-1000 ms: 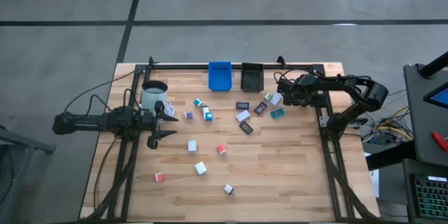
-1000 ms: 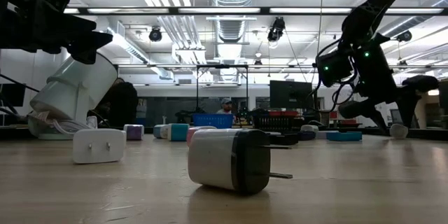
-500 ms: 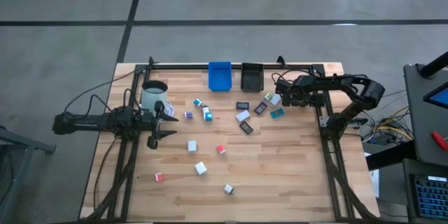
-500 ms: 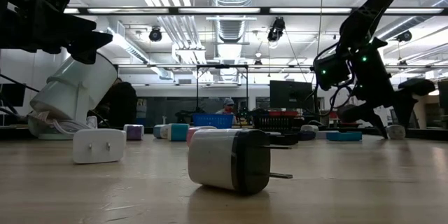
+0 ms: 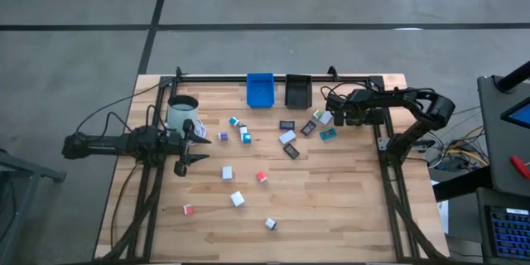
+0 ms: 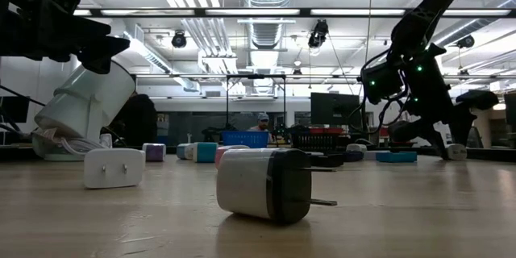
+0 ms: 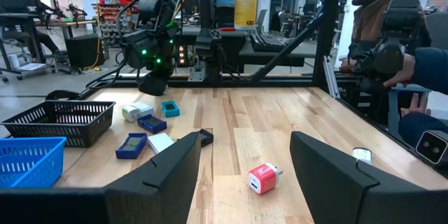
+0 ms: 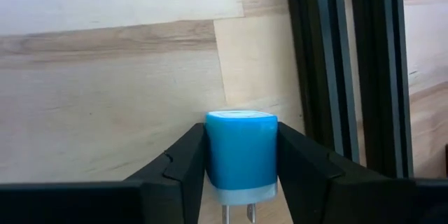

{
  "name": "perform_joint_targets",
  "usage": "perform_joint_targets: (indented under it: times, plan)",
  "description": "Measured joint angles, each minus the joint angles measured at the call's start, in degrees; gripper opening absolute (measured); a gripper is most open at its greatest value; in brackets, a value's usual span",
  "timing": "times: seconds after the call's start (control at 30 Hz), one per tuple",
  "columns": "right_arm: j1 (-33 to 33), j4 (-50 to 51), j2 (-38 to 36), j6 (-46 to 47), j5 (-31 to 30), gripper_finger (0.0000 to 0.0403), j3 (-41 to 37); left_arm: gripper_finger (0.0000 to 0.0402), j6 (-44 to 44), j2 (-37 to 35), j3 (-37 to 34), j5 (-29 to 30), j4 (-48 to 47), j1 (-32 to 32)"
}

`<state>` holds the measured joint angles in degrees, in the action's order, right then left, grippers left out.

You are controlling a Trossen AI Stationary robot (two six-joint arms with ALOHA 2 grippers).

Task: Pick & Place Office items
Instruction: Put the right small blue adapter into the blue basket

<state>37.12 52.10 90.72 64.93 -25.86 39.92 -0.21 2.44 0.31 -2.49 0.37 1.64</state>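
My right gripper (image 5: 330,117) points steeply down at the table's far right, beside the black frame rail (image 8: 336,77). It is shut on a small blue block with a pale base (image 8: 241,150). Other office items lie scattered on the wood: a red block (image 5: 261,176), white blocks (image 5: 238,199), flat dark rectangles (image 5: 291,151) and a teal piece (image 5: 328,133). My left gripper (image 7: 245,175) waits open and level at the table's left, next to the white mug (image 5: 182,113), with nothing between its fingers. My right gripper pinches the blue block by two opposite side faces (image 8: 210,155), one finger (image 8: 183,161) on each. The fingers come at it from above, slanting down. A blue side faces the camera and the pale base is nearer the wrist. Whether the block still rests on the table is hidden.
A blue bin (image 5: 260,89) and a black bin (image 5: 297,90) stand side by side at the table's far edge. Black frame rails run along the left, right and far sides. A white plug block (image 6: 262,184) lies near the low camera.
My right gripper has stayed over the same spot at the far right and rolled a little at the wrist. In the low view its lower finger has come down beside the pale block on the table. The left arm has kept still.
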Motion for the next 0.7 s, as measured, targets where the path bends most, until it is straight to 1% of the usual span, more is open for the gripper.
perform_joint_targets:
  times: [0.2,0.7]
  plan:
    - [0.0,0.0,-0.5,-0.7,0.2,0.0141,-0.1,0.0227,0.0,0.0,0.0,0.0,0.0,0.0]
    - [-0.1,1.8,-5.5,-3.7,0.8,0.0141,-0.2,0.0227,0.0,0.0,0.0,0.0,0.0,0.0]
